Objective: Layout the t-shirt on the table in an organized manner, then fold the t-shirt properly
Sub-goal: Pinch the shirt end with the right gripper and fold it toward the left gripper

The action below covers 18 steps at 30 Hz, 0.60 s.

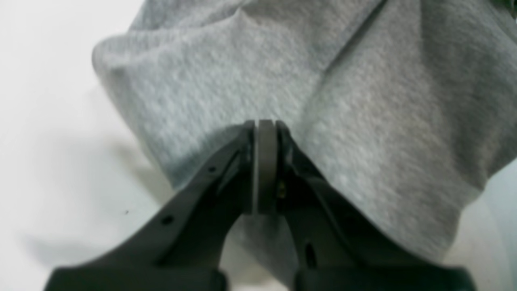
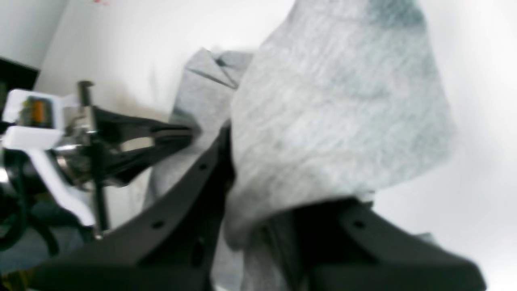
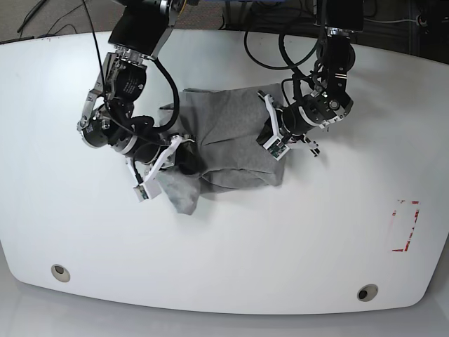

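white and shiny, the table [image 3: 231, 246] is the biggest thing here, with curved edges all round. it has a small round hole [image 3: 60, 272] near one front corner and another hole [image 3: 366, 292] near the other front corner. a red box outline [image 3: 405, 225] is drawn close to the side edge, well apart from everything else.

next comes the t-shirt [image 3: 228, 144], soft grey cloth, held up, partly spread with folds, over the middle of the table, a bit nearer the back edge (no letters show on it from any view). one end hangs down in a point toward the front edge.

the right gripper [image 2: 238, 190] is at one side of the t-shirt. its claw is pinched on the t-shirt [image 2: 335, 117], and the cloth spills over the black fingers.

the left gripper [image 1: 264, 133] is at the other side of the t-shirt. its two pads are pressed tight together, right at the edge of the t-shirt [image 1: 363, 121], with grey cloth draped around them. whether any cloth is caught between the pads is hard to tell.
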Motion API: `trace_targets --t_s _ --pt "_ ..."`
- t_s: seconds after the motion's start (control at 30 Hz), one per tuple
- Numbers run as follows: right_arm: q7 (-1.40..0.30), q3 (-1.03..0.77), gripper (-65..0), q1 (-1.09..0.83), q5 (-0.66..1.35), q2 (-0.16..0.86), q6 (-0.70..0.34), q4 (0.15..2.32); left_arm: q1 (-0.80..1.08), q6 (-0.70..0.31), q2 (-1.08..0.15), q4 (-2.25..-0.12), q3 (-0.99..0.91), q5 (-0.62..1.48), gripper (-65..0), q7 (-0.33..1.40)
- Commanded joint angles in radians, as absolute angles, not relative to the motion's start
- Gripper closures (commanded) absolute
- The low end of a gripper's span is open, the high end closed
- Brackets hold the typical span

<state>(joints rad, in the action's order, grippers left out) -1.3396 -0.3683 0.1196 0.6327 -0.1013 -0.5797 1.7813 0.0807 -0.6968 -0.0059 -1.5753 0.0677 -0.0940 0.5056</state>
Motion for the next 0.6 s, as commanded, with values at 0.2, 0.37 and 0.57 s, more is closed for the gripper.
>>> trace_targets --t_s 0.2,0.37,0.57 --pt "-1.316 -0.288 0.0 0.159 0.657 -0.127 -0.541 1.804 0.07 -0.698 -0.002 -1.592 0.068 -0.079 0.0 0.483" --pt "-1.316 -0.282 0.0 0.159 0.657 -0.128 -0.539 1.804 0.074 -0.698 -0.005 -1.636 0.067 -0.079 0.0 0.489" --pt "-1.316 -0.282 0.0 0.159 0.657 -0.111 -0.539 1.804 0.108 -0.698 -0.03 -1.728 0.051 -0.079 0.0 0.489"
